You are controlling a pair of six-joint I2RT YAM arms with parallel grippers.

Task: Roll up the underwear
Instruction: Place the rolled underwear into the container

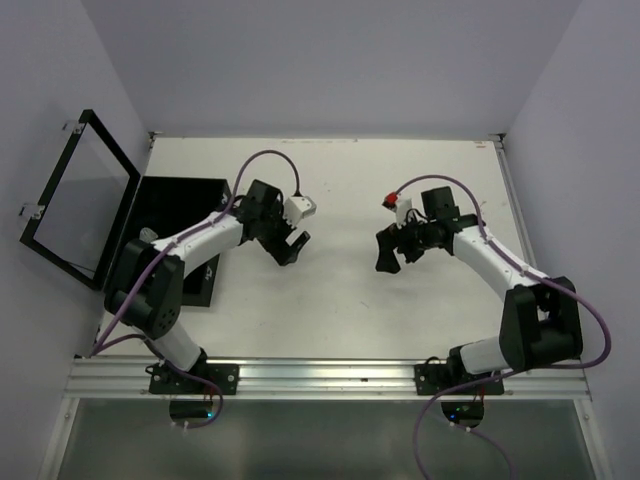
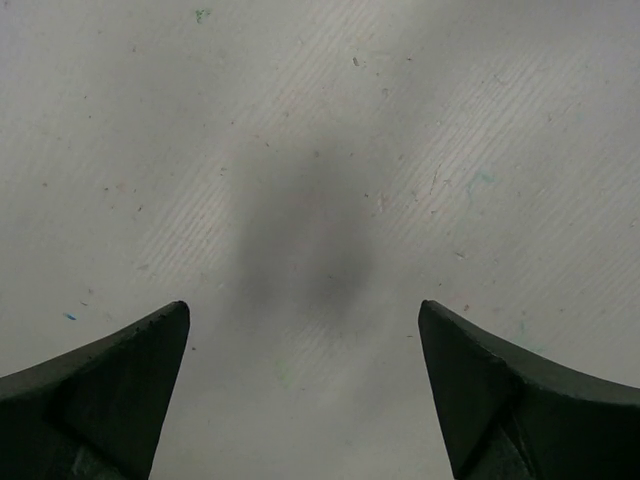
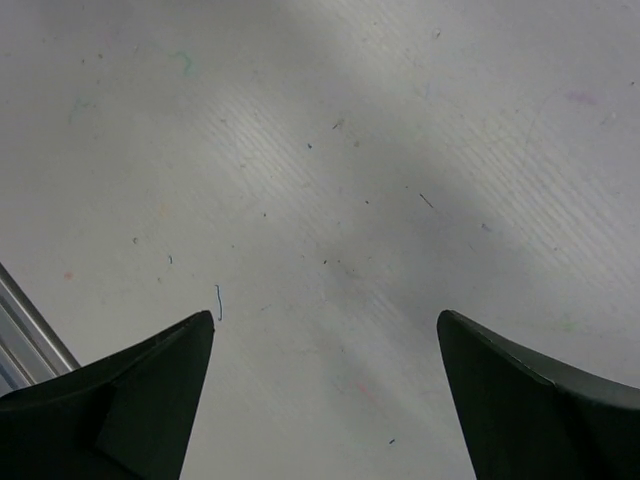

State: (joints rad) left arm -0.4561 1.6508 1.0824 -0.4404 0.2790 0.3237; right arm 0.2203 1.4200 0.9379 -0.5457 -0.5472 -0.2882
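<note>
A flat black box sits at the left side of the white table, its hinged, glossy-panelled lid swung open leftward against the pale wall, while a ribbed metal rail runs along the table's near edge.

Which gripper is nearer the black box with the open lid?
The left gripper: its arm runs right alongside the black box, while the right gripper hangs well off to the other side.
</note>
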